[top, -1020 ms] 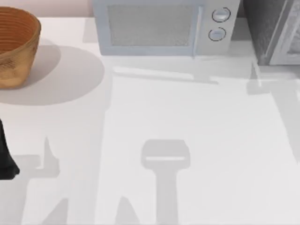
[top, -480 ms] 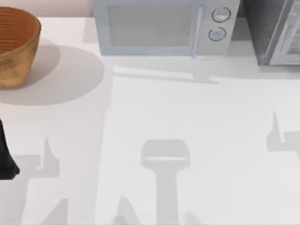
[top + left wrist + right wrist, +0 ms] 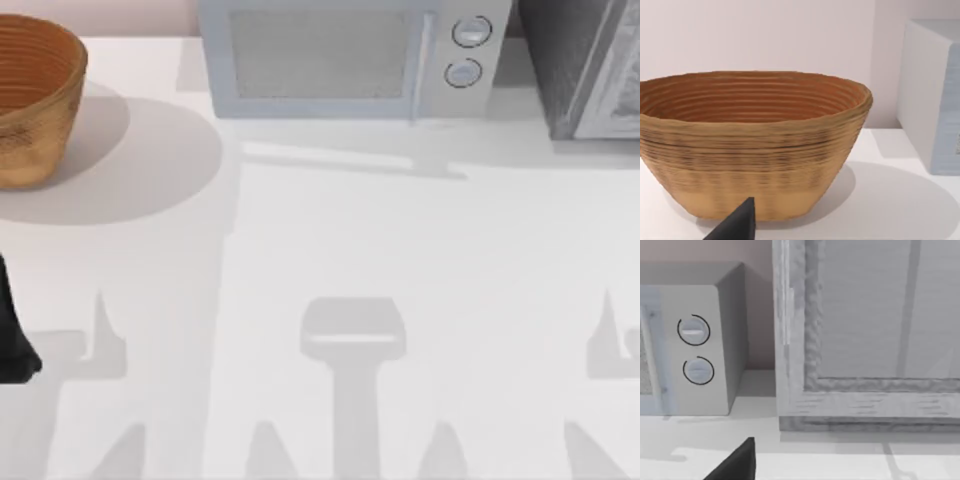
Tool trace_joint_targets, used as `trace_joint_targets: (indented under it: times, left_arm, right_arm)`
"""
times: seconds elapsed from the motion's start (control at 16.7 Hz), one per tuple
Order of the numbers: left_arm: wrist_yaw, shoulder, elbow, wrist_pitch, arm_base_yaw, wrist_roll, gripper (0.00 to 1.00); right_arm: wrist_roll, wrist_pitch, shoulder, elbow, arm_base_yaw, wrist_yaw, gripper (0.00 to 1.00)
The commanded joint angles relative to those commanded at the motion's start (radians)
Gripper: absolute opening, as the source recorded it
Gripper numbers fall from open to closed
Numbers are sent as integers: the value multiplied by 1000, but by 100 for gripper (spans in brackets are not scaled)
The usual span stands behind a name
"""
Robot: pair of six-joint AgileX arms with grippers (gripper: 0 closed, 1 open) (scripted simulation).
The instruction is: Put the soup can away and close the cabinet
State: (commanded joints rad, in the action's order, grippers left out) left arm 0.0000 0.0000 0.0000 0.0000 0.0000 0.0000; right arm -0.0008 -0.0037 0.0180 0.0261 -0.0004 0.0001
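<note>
Right arm's shadow slid nearer along table (image 3: 420,250), cabinet (image 3: 585,70) cropped at edge, door seemingly shut, finger state unreadable.

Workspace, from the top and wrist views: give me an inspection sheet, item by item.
Surface: white table, with arm shadows across it.
Job's things: cabinet at the back right corner; its framed door faces the right wrist camera.
Clutter: woven basket back left; microwave back centre.
Grippers: left gripper low, pointing at the basket; right gripper pointing at the cabinet.
Cables: nothing seen.
Surroundings: plain pale wall behind the table.
</note>
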Motion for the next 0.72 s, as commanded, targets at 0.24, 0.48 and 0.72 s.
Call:
trace_joint_targets:
  times: [0.24, 0.48, 0.72]
  left_arm:
    - [0, 0, 0, 0, 0, 0, 100]
    - [0, 0, 0, 0, 0, 0, 100]
    - [0, 0, 0, 0, 0, 0, 100]
  right_arm:
    - [1, 4, -18, -26, 0, 0, 100]
    - [1, 3, -14, -25, 2, 0, 100]
    - [-9, 85, 36, 18, -73, -25, 100]
